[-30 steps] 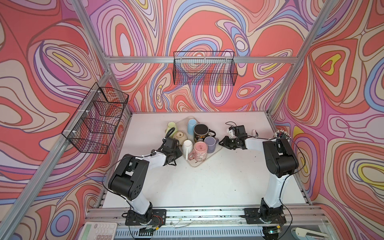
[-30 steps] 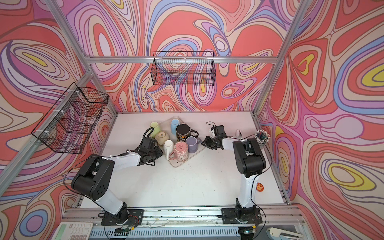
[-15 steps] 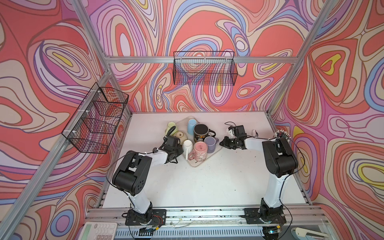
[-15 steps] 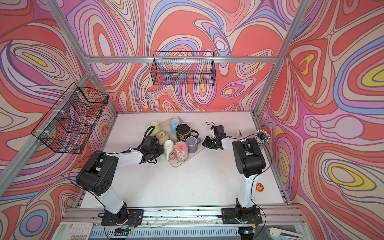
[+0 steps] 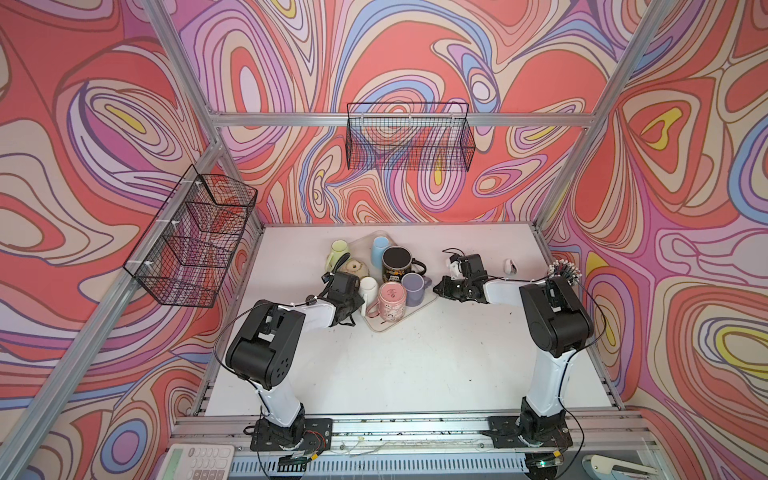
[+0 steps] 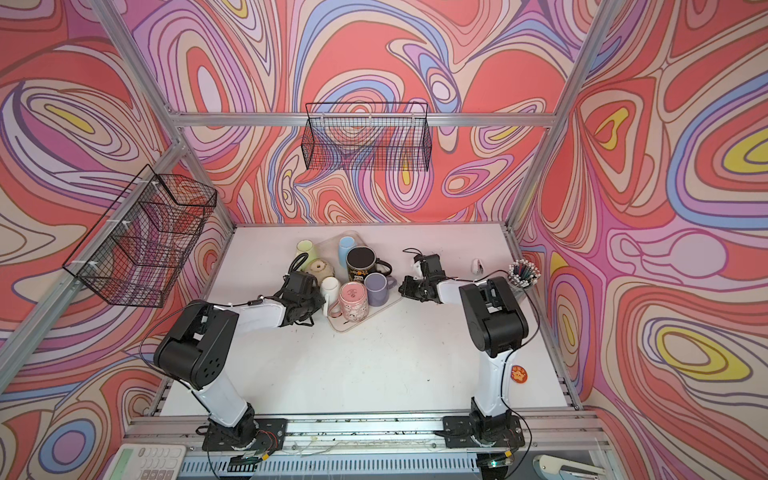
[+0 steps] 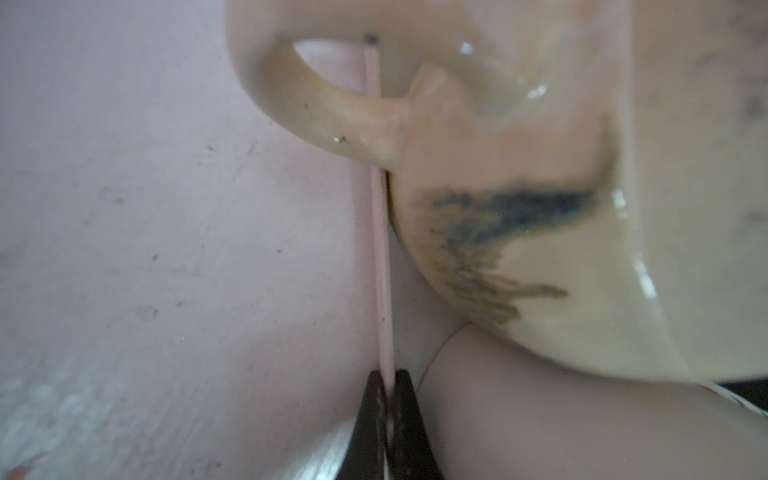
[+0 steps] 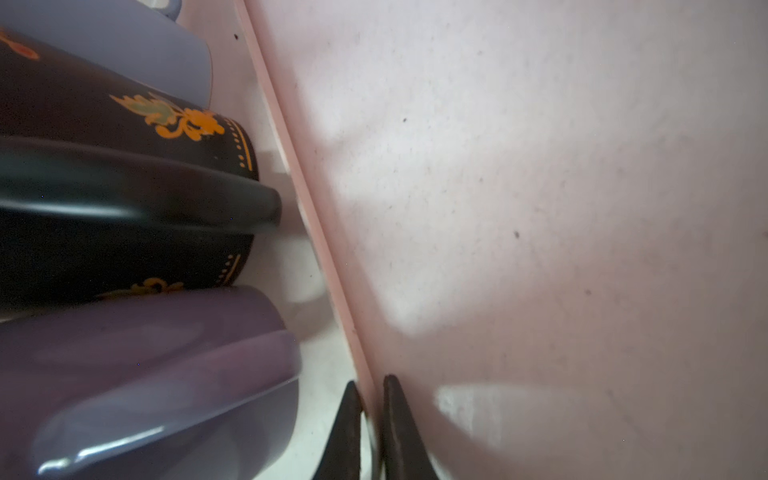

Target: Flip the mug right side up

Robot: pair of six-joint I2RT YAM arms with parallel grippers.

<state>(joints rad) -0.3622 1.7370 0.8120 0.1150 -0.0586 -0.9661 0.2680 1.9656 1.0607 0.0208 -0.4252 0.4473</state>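
Tray-moving step, seemingly: clamped on tray rim [image 7: 382, 249] with left gripper [image 7: 387, 386] beside cream mug [image 7: 540, 249], and with right gripper [image 8: 368, 388] on the opposite edge. Looks bottom-up on tray, untouched: pink mug [image 5: 390, 300]. Next: keep both grippers on rim, shift tray further.

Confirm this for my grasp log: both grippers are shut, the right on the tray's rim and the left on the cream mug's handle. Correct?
Not quite. The left wrist view shows the left gripper shut on the tray's rim too, clear of the cream mug's handle. The right gripper grips the rim as stated.
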